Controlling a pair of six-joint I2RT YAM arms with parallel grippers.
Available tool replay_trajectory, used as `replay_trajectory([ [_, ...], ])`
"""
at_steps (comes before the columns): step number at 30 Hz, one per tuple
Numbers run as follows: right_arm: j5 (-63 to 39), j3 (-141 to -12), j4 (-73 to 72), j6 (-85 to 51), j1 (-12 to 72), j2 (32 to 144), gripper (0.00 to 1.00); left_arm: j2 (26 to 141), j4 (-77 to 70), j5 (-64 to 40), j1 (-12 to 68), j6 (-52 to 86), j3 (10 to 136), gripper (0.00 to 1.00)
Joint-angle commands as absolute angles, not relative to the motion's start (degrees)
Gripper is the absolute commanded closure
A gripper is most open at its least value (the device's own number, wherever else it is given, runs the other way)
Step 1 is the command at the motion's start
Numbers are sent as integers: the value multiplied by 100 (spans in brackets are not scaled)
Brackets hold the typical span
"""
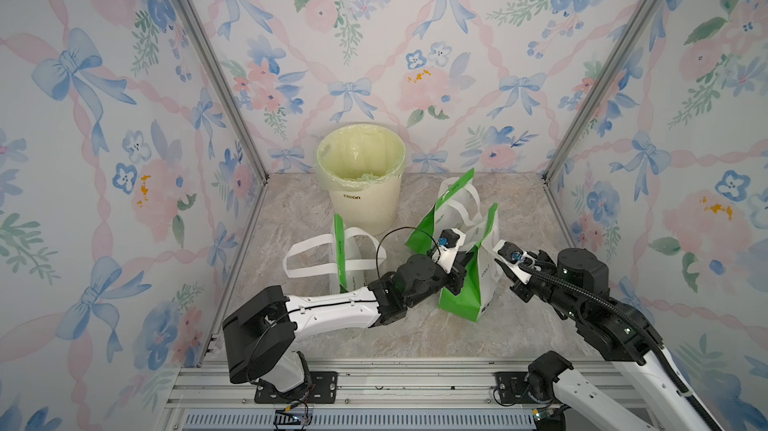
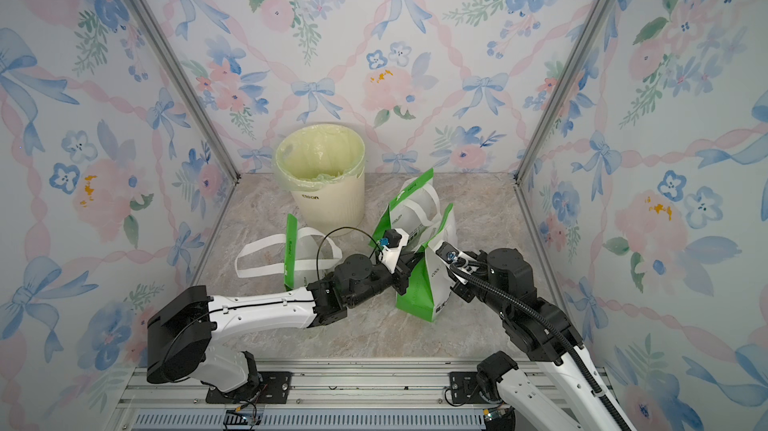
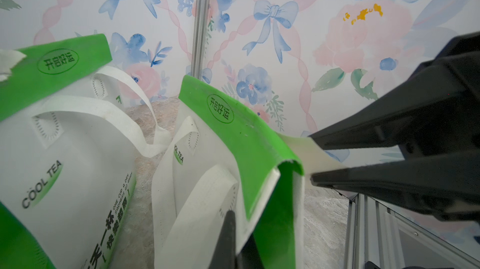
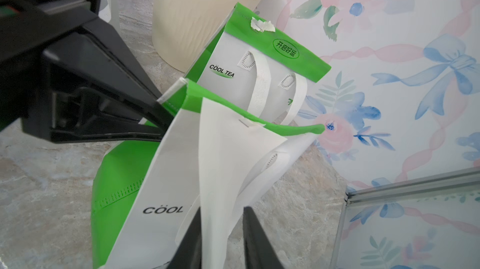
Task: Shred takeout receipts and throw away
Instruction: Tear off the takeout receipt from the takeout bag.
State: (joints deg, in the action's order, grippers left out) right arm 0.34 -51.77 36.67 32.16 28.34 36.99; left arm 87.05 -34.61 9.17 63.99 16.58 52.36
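A white takeout receipt [image 4: 223, 156] is fastened at the green top rim of the near green-and-white bag [image 1: 461, 300] and hangs from it. My right gripper [image 4: 223, 210] is open, its fingers straddling the receipt's lower end, with a gap showing on one side. In the left wrist view the same receipt [image 3: 306, 151] runs between the right gripper's [image 3: 311, 157] fingers. My left gripper [image 3: 237, 228] is shut on that bag's [image 3: 233, 130] top edge at its corner. A torn white scrap [image 4: 262, 25] sticks to the top of the far bag [image 4: 233, 73].
A cream bin [image 1: 361, 183] with a pale green liner stands at the back, behind the bags. A third bag [image 1: 345, 250] with long white loop handles stands behind my left arm. Metal frame posts and flowered walls close in three sides.
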Motion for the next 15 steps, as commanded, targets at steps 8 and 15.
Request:
replay_trajectory([
  [8, -250, -5335, 3781, 3255, 2642, 3838, 100, 8505, -3526, 924, 6416, 1327, 5175, 100],
  [15, -430, -5627, 3707, 3203, 2271, 4166, 100, 8507, -3413, 1073, 6504, 783, 5111, 100],
])
